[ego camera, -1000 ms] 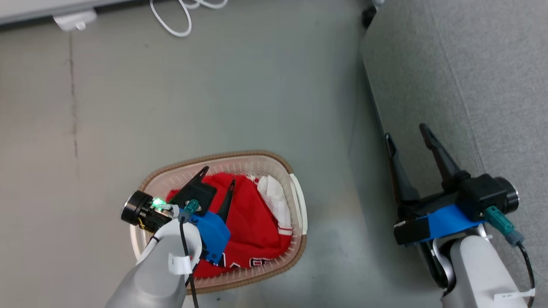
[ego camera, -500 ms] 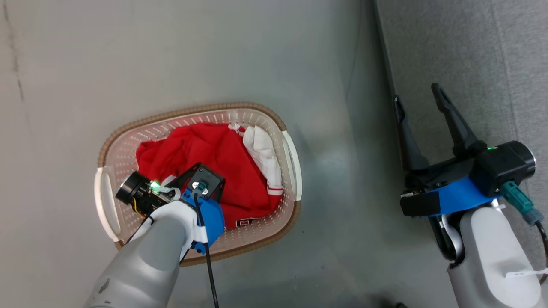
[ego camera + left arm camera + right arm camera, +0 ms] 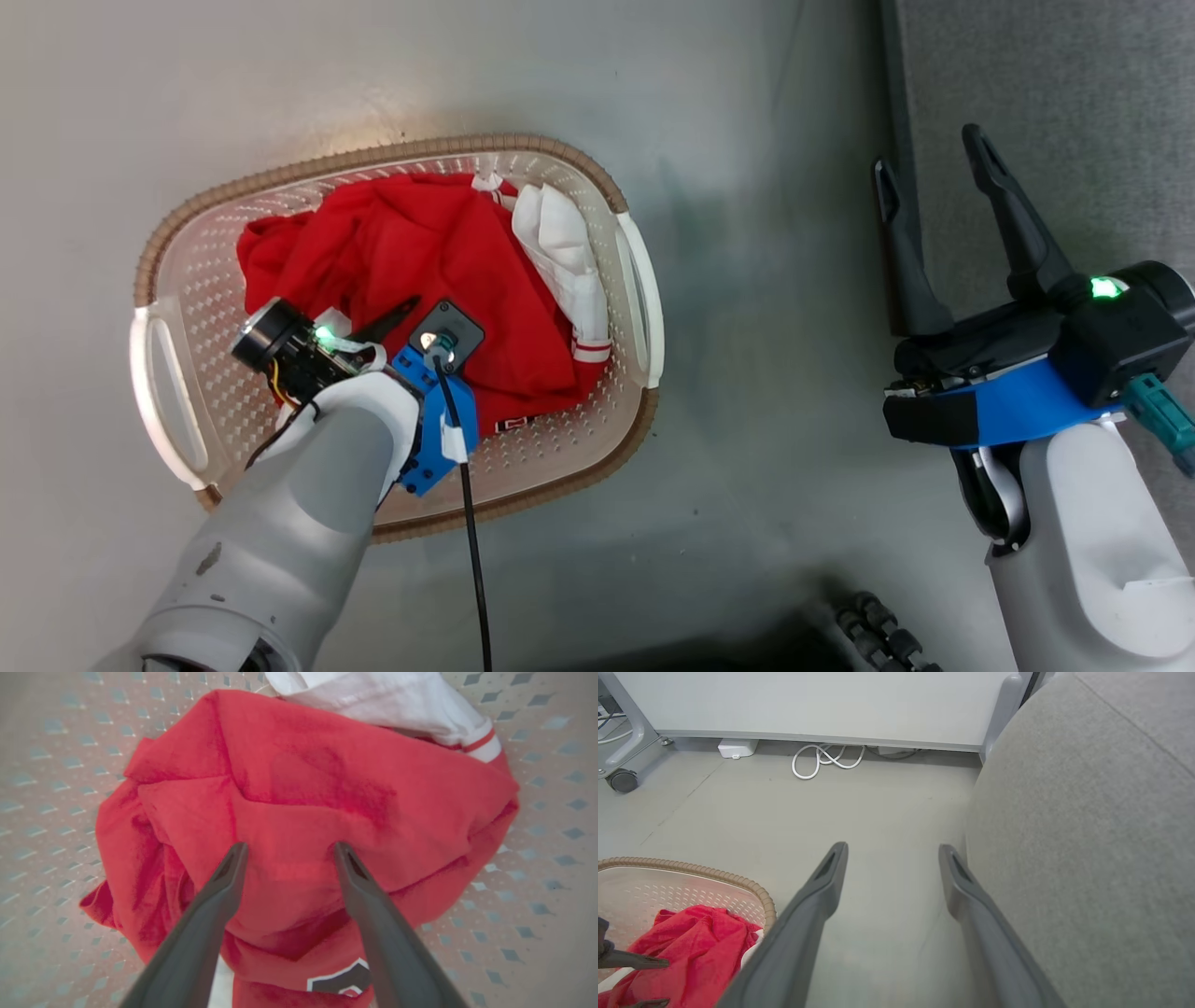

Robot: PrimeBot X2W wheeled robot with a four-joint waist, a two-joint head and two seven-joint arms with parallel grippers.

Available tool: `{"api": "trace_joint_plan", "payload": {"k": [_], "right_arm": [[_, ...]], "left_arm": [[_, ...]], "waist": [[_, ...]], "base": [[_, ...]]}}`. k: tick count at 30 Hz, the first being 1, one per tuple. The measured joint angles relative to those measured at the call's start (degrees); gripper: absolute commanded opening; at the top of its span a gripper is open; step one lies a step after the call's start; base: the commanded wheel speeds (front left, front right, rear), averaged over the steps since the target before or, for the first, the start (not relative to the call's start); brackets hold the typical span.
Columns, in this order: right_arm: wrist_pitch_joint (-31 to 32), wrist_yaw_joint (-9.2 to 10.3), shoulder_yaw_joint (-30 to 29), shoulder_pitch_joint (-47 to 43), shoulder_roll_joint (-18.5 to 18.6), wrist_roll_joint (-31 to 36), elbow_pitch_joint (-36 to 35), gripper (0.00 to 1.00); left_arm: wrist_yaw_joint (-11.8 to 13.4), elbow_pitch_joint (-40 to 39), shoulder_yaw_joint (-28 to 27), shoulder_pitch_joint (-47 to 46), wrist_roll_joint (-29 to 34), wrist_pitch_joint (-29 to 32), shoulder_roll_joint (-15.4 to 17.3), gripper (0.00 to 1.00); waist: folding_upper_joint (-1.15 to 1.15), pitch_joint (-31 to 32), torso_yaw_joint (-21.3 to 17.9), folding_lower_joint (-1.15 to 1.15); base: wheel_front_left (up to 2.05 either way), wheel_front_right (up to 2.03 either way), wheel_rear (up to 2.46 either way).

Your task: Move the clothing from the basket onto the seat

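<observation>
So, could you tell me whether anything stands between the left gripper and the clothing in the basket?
Nothing visible does. The left gripper is open inside the basket, its fingers pointing straight at the red clothing, with nothing but that fabric beyond the tips.

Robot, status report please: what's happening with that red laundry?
Left gripper open, tips at the red clothing in the basket. Right gripper open beside the seat. No obstacle seen between basket and seat.
</observation>
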State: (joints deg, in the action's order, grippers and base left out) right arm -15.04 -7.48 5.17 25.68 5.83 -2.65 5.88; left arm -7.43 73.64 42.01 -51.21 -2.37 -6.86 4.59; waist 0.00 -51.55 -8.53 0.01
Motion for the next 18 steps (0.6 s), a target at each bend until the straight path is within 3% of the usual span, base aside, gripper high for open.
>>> {"api": "trace_joint_plan", "payload": {"k": [10, 18], "right_arm": [[0.01, 0.00, -0.78, 0.20, 0.49, 0.21, -2.03, 1.00], [0.00, 0.00, -0.90, 0.56, 0.37, 0.58, -3.69, 1.00]], "left_arm": [[0.00, 0.15, 3.15, -3.53, -1.18, 1.82, 0.76, 1.00], [0.57, 0.18, 4.66, -5.41, -0.68, 7.89, 1.65, 1.00]], "waist": [[0.00, -5.42, 0.21, 0.00], [0.00, -8.23, 0.12, -0.01]], "base": [[0.00, 0.00, 0.00], [0.00, 0.00, 0.00]]}}
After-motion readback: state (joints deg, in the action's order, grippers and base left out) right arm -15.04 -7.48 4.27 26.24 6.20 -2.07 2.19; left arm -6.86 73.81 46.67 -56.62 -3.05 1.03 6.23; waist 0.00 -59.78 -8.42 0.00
